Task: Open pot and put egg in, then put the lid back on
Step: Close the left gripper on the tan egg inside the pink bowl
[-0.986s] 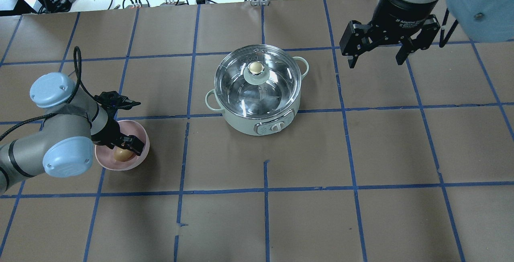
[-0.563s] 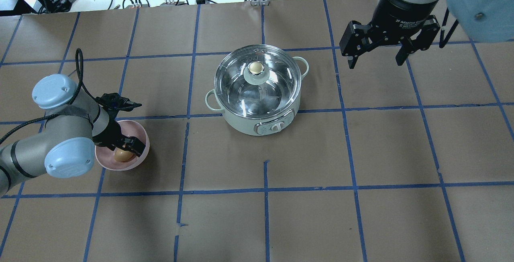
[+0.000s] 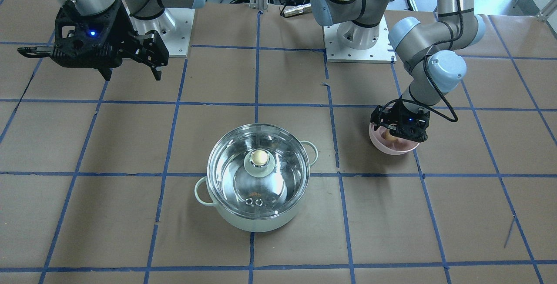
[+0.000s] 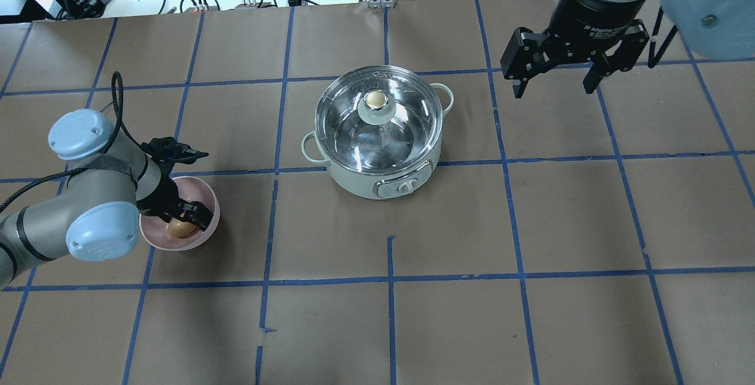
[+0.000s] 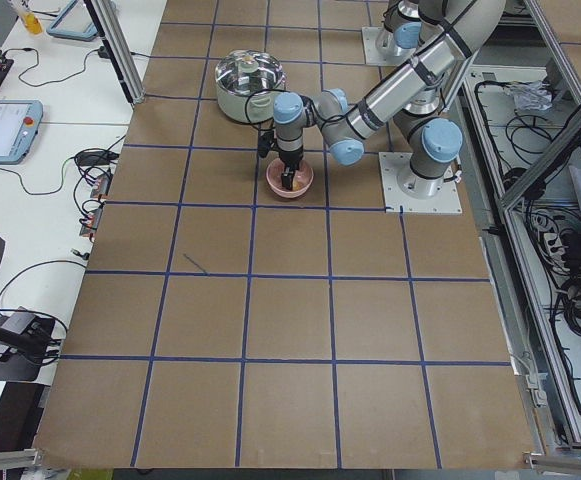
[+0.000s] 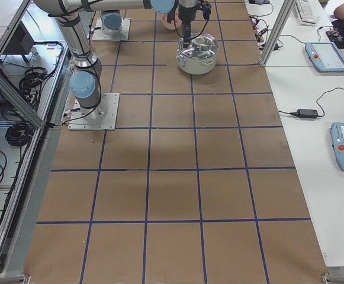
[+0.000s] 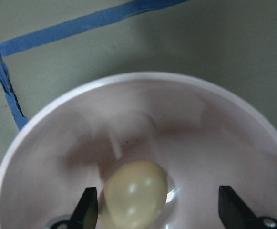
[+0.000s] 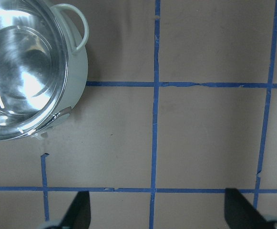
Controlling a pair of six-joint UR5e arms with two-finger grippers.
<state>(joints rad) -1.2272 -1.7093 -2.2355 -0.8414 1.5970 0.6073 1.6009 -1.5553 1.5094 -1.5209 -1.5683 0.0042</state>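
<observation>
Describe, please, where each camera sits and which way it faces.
Front-facing: across the table, facing the robot; both arms' bases show.
Overhead: behind the robot, looking down; left gripper and right gripper show.
Exterior left: table's left end, along it; left arm nearest.
Exterior right: opposite end; right arm nearest.
Left wrist: into the pink bowl at the egg; fingertips show.
Right wrist: down at table and pot; fingertips show.
Shared: front-facing and overhead both show the lid on the pot.

Brown table [image 4: 531,226] with blue tape grid, pot [image 4: 377,181], pink bowl [image 4: 207,193]
</observation>
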